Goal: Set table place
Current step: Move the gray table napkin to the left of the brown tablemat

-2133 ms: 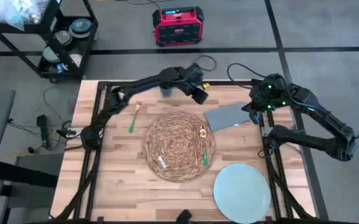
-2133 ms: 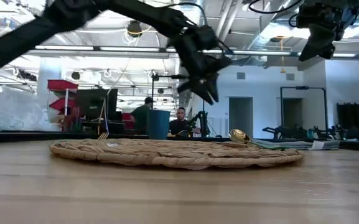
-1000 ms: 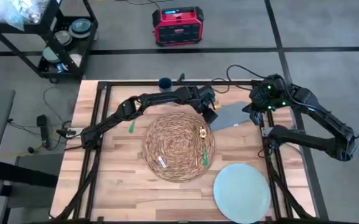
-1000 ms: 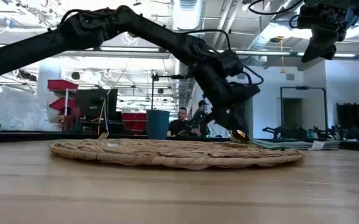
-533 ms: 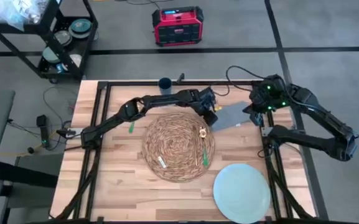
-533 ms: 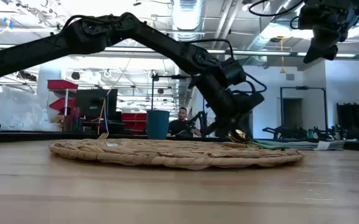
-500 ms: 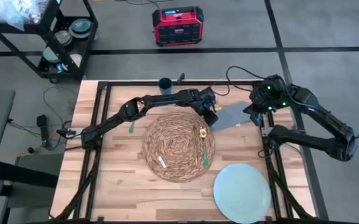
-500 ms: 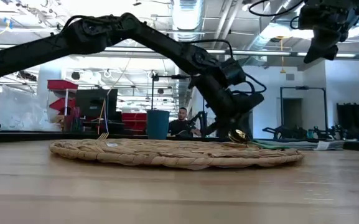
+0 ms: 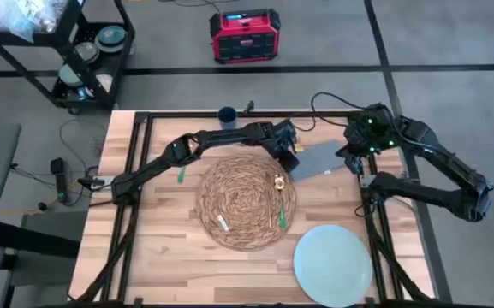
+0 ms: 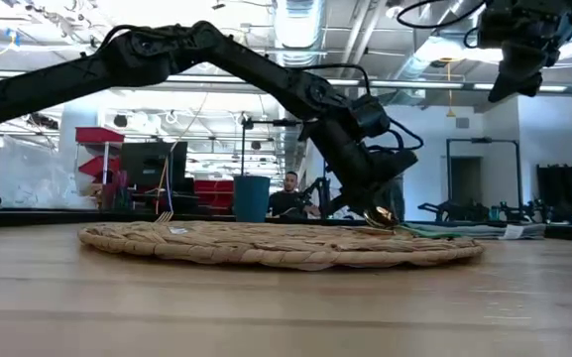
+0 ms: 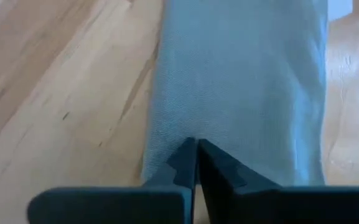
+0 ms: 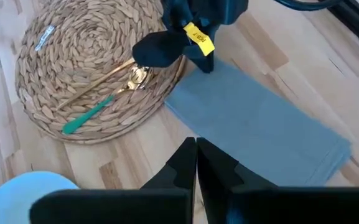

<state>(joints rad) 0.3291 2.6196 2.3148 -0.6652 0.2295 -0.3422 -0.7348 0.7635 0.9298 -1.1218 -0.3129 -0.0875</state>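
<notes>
Left gripper [image 9: 291, 160] pinched shut on napkin [image 9: 319, 159] edge — placemat [image 9: 247, 201] just beside it.

On the table [image 9: 152, 248], placemat [image 9: 245, 201] centre, napkin [image 9: 319, 159] behind-right, plate [image 9: 333, 264] front-right

Grey napkin [image 9: 318, 159], pale-blue plate [image 9: 333, 264], gold spoon [image 9: 276, 181], green-handled utensils, dark cup [image 9: 227, 115], red box [image 9: 245, 35] on floor.

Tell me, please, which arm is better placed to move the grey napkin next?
Left. The left claw is down at the napkin's near edge, shut on it, while the right claw hangs high above the table.
</notes>
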